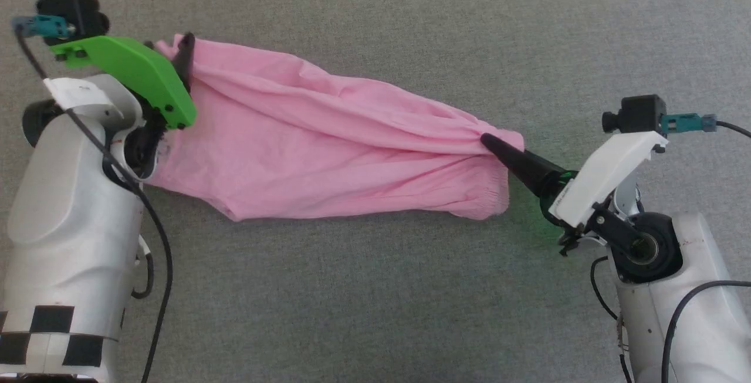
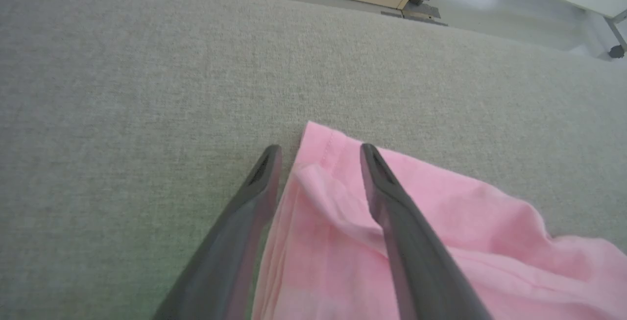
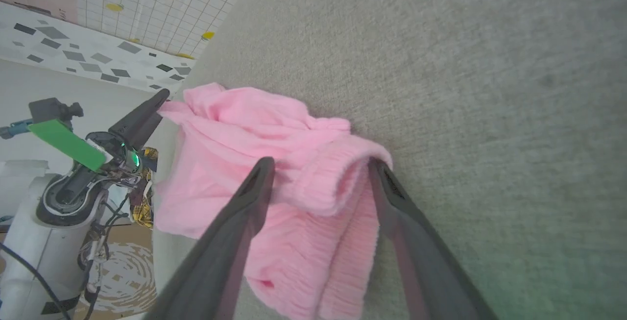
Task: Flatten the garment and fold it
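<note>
Head view: bright, even, diffuse light. Shadows are soft & thin under the garment (image 1: 305,148) edge. Green glow tints the grey surface (image 1: 375,301) by the right gripper (image 1: 486,139) base (same tint in lower corners of both wrist views). Wrist views: wide-angle bend at edges, near fingers (image 2: 416,261) soft/blurry, pale floor (image 2: 514,11) glares slightly.

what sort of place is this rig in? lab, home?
Probably an indoor lab or staged test room, not a lived-in home. The pink shorts are spread on a wide grey fabric-covered work surface; beyond it are a lemon-print grid backdrop and a bare pale floor.
</note>
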